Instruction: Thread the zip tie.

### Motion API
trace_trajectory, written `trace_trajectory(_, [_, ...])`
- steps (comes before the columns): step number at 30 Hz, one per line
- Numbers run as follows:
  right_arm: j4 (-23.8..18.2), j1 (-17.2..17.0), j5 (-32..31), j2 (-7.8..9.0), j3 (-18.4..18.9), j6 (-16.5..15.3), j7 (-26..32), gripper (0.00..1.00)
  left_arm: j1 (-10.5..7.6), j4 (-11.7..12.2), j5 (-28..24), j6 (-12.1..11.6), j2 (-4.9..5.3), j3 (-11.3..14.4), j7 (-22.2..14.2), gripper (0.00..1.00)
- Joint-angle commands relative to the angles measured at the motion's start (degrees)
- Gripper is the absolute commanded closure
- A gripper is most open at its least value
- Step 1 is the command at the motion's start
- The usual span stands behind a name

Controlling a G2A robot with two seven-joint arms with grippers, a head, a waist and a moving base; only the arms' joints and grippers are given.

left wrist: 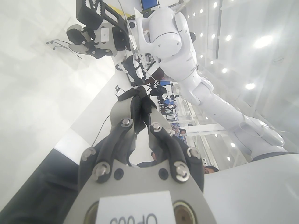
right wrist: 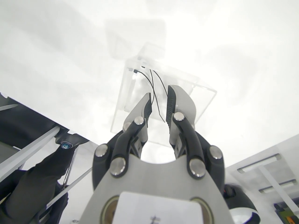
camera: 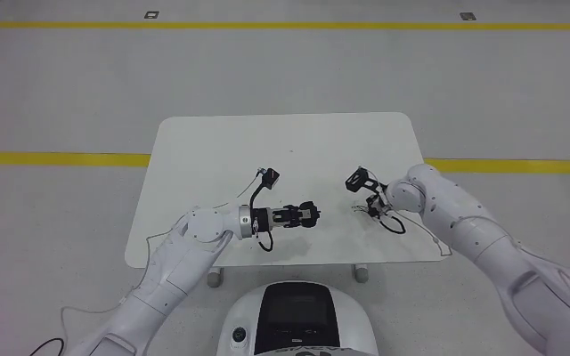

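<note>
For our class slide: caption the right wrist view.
Open right gripper poised over thin black zip ties at a clear box.

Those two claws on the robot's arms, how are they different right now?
The left gripper has its fingers pressed together; the right gripper has its fingers apart. The right gripper hangs over a clear box holding thin black zip ties; the left gripper is above bare table, away from that box. Both share the same grey-and-black build.
</note>
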Motion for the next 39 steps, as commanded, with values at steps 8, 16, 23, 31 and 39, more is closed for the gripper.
trace_trajectory(8, [1.1, 0.2, -2.5, -0.68, -1.2, 0.0, -2.5, 0.82, 0.00, 0.0, 0.0, 0.0, 0.00, 0.0, 0.0, 1.00])
trace_trajectory(16, [1.5, 0.3, -4.7, -0.97, -1.2, 0.0, -3.1, 0.83, 0.00, 0.0, 0.0, 0.0, 0.00, 0.0, 0.0, 1.00])
trace_trajectory(23, [1.0, 0.1, -3.8, -0.92, -0.8, 0.0, -3.4, 0.84, 0.00, 0.0, 0.0, 0.0, 0.00, 0.0, 0.0, 1.00])
trace_trajectory(31, [0.7, -0.2, -4.4, -0.56, -0.2, 0.0, -3.8, 0.87, 0.00, 0.0, 0.0, 0.0, 0.00, 0.0, 0.0, 1.00])
trace_trajectory(39, [1.5, -0.4, -4.9, -0.90, -0.1, 0.0, -3.1, 0.86, 0.00, 0.0, 0.0, 0.0, 0.00, 0.0, 0.0, 1.00])
